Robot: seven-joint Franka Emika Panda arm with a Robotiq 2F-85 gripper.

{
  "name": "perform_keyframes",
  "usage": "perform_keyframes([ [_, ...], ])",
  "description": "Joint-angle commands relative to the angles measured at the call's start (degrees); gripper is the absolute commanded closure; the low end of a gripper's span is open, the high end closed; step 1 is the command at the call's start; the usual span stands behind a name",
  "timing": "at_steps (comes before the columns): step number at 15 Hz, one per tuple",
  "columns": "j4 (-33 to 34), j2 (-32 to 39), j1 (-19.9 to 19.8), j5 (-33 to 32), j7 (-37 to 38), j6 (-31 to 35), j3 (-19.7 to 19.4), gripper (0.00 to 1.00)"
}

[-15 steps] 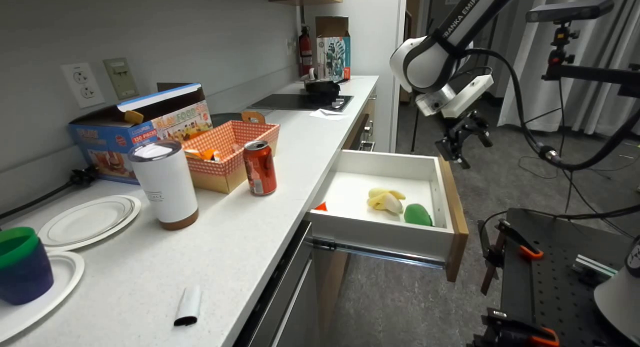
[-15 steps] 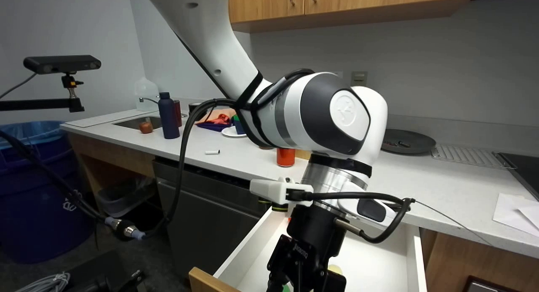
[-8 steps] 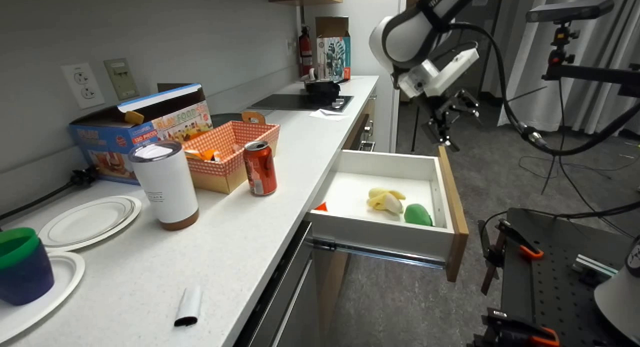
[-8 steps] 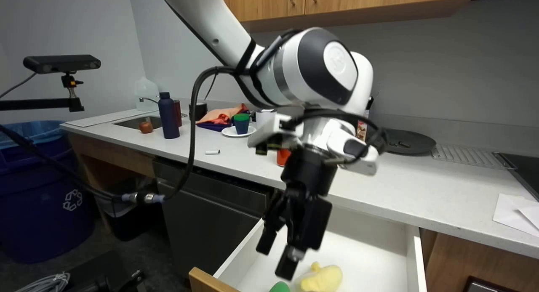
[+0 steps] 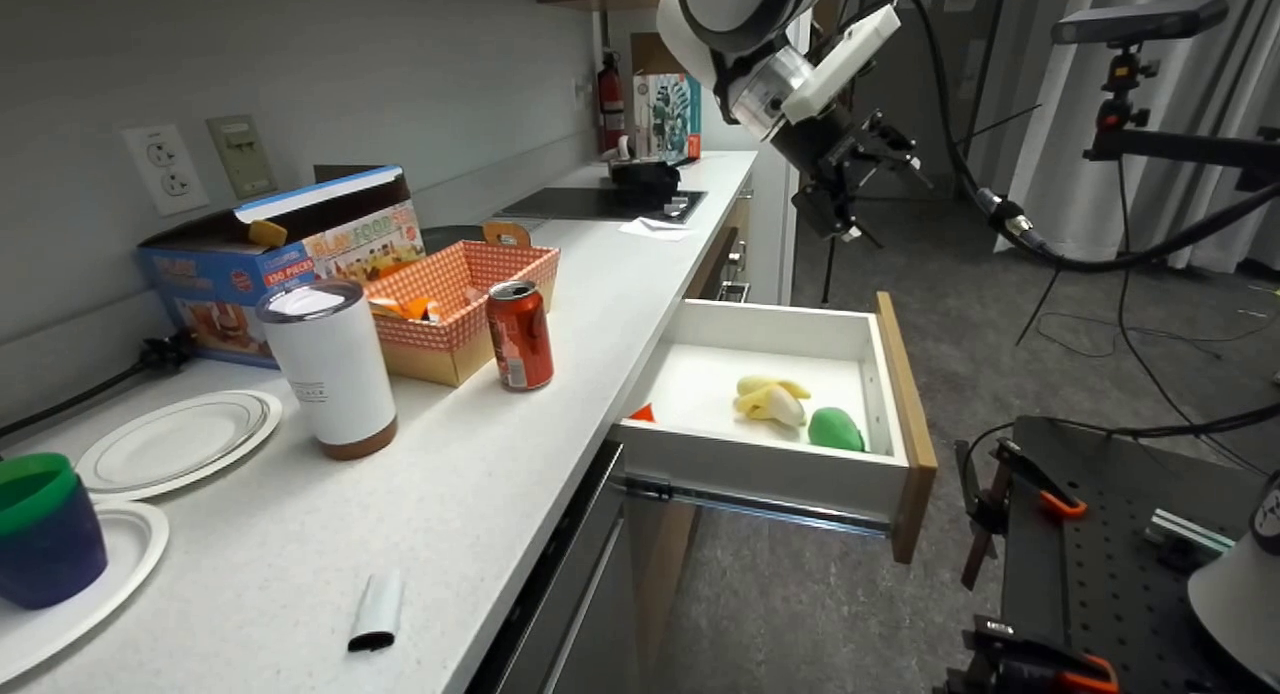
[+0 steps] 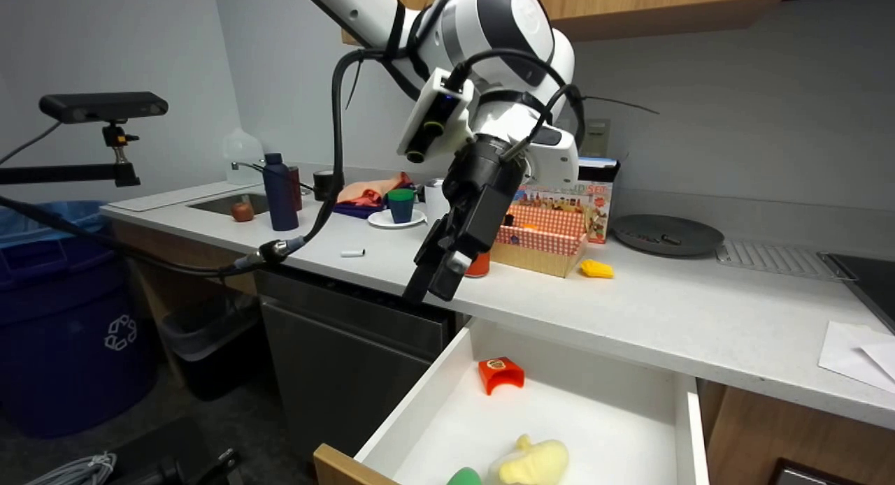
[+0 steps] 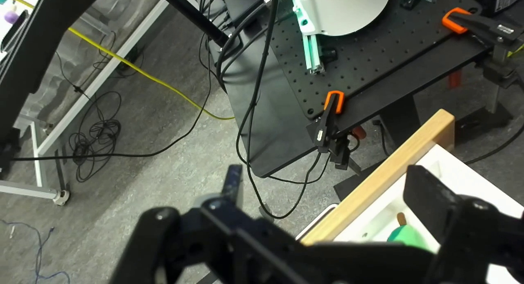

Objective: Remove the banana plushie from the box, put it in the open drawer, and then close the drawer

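The pale-yellow banana plushie (image 5: 772, 402) lies in the open drawer (image 5: 905, 434), and it also shows in an exterior view (image 6: 544, 461). The drawer's wood front panel (image 7: 380, 173) crosses the wrist view; the plushie is not visible there. The open box (image 5: 520, 266) with red gingham lining stands on the counter, and part of it shows behind the arm in an exterior view (image 6: 535, 258). My gripper (image 5: 882, 198) is open and empty, well above the drawer. In the wrist view the gripper (image 7: 324, 169) has its fingertips wide apart, with floor and drawer front visible between them.
A green toy (image 5: 836, 429) and a red piece (image 6: 500, 373) lie in the drawer. A can (image 5: 520, 336), a white tumbler (image 5: 330, 374) and a blue carton (image 5: 215, 294) stand on the counter. A black work table (image 7: 278, 128) with clamps stands opposite the drawer.
My open gripper has risen away from the drawer, moving up and left in both exterior views. The plushie, mostly hidden a second ago in an exterior view, now shows. The drawer has not moved.
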Motion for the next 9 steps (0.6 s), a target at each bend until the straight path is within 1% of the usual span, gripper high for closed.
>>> perform_keyframes([
  [1, 0.3, 0.4, 0.0, 0.0, 0.0, -0.1, -0.1, 0.0],
  [3, 0.4, 0.8, 0.0, 0.0, 0.0, -0.1, -0.2, 0.0],
  [6, -1.1, -0.3, -0.4, 0.3, 0.7, 5.9, -0.4, 0.0],
  [9, -2.6, -0.1, -1.2, 0.5, -0.4, 12.2, -1.1, 0.0],
])
